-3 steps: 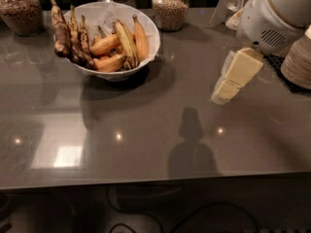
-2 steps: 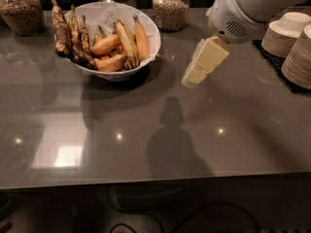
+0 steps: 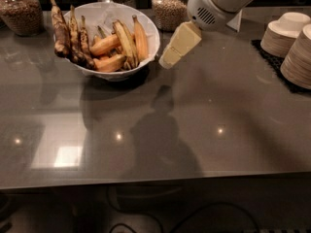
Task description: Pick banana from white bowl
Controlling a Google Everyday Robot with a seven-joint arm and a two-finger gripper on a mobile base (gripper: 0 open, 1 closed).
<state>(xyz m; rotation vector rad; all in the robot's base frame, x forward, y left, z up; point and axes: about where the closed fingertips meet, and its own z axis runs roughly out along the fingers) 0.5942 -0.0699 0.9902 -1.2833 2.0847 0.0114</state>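
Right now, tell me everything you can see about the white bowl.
The white bowl is large, round, deep and glossy, with a thin rim. It sits upright on the grey counter, back left, holding yellow bananas, with dark brown bananas leaning over its left rim. The gripper hovers just right of it, apparently not touching.

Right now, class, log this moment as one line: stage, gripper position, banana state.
stage: pre-grasp | gripper: near right rim of white bowl | bananas: in bowl, not yet picked
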